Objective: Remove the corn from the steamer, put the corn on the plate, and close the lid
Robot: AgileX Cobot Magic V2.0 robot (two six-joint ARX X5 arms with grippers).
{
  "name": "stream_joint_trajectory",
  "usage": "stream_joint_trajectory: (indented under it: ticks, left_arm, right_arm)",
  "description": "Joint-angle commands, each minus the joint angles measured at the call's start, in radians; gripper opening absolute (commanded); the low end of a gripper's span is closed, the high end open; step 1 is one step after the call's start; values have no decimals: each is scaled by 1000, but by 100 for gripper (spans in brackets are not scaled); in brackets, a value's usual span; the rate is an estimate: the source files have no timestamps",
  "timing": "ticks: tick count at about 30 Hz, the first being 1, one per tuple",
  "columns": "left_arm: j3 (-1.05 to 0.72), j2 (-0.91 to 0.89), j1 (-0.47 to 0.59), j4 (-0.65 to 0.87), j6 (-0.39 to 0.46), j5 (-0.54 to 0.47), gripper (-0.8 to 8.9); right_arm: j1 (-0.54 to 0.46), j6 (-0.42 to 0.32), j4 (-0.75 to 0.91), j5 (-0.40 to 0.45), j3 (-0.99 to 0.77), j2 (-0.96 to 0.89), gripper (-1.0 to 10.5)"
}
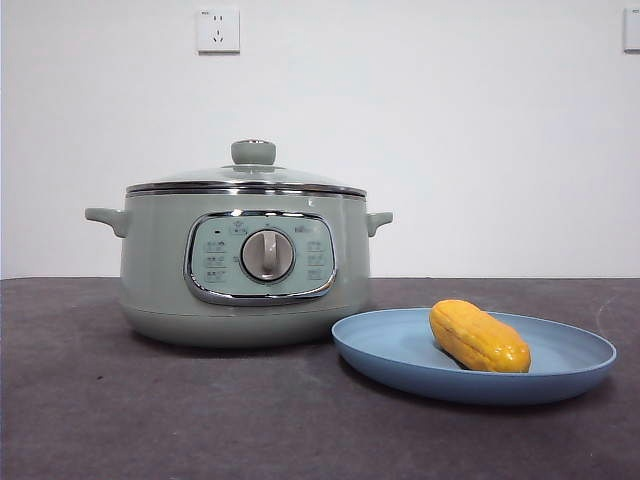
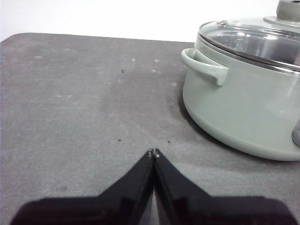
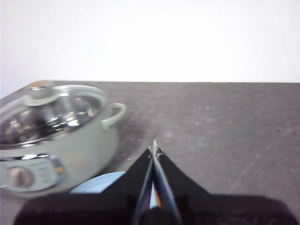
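Corn [image 1: 479,337] is already lying on the plate [image 1: 400,352], lower right of the frame, and the lid [image 1: 246,180] sits on the steamer [image 1: 150,270] left of centre. Both grippers, left [image 2: 153,152] and right [image 3: 154,149], have jaws pressed together, holding nothing. Glass lid looks heavy and slippery, so I'd grab its knob [image 1: 253,152].

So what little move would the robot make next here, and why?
Probably none beyond resting: the job looks finished. The stubby yellow corn cob lies on the shallow light-blue plate, and the domed glass lid sits closed on the sage-green electric steamer. The left gripper and right gripper are both shut, holding nothing.
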Motion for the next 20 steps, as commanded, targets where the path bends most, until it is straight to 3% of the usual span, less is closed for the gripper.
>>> stream_joint_trajectory:
  ticks: [1, 13, 20]
  left_arm:
    - [-15, -2, 3, 7, -7, 0, -3]
    - [-15, -2, 3, 7, -7, 0, -3]
    - [-15, -2, 3, 7, -7, 0, -3]
  right_arm:
    - [-37, 31, 101, 6, -118, -53, 1]
    - [-78, 41, 146, 6, -350, -199, 1]
    - [-78, 30, 6, 6, -356, -270, 1]
